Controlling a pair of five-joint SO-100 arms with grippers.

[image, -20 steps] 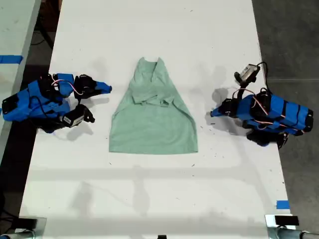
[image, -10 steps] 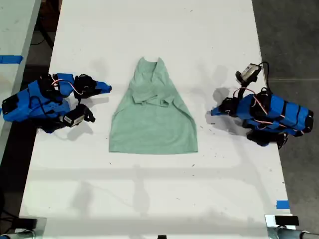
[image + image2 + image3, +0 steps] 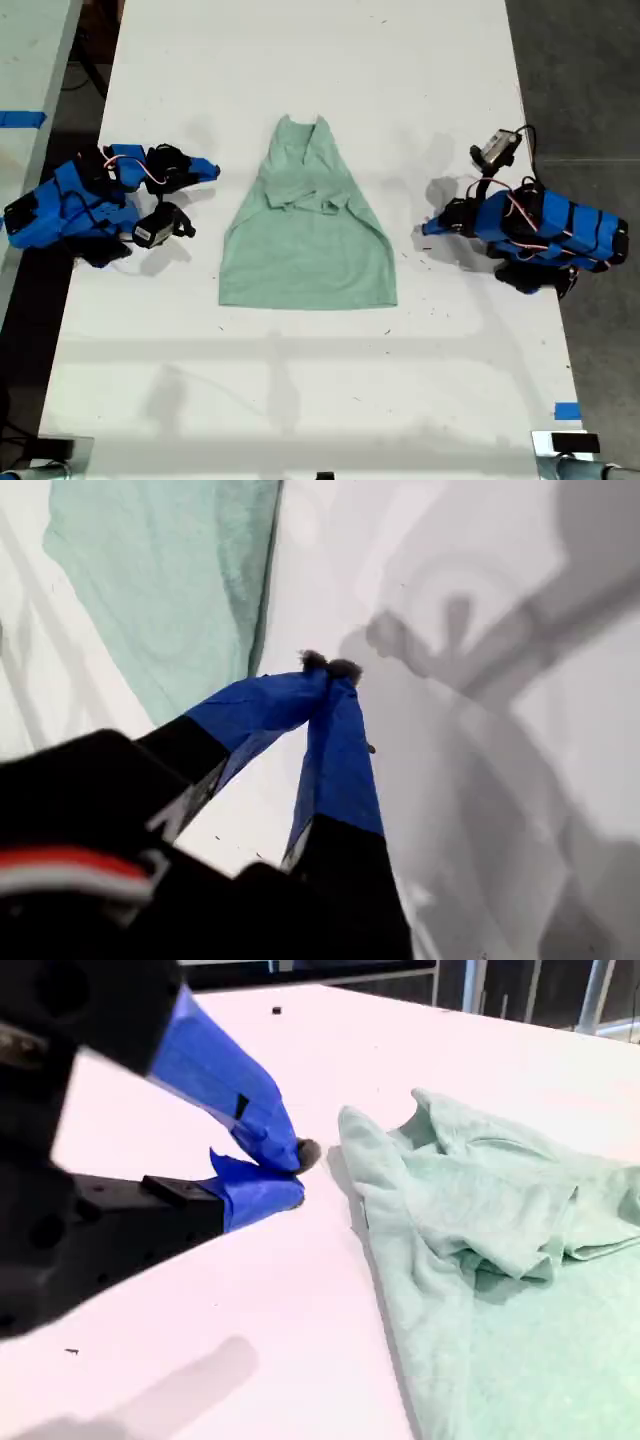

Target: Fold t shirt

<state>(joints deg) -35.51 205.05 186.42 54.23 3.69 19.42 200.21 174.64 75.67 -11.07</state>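
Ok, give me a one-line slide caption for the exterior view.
Partly folded t shirt lies on the white table between two blue arms, both grippers off the cloth.

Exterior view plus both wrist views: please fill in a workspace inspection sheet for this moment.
Surface: white table, a few small dark specks.
Job's things: t shirt lies flat mid-table, sleeves folded inward, lower part not yet folded.
Clutter: nothing seen.
Grippers: my first gripper shut, empty, beside the shirt's edge on the exterior view's right; my second gripper shut, empty, just off the shirt on the exterior view's left.
Cables: red and white wires loop on the arms, clear of the shirt.
Surroundings: dark floor; blue tape at the table's edge.
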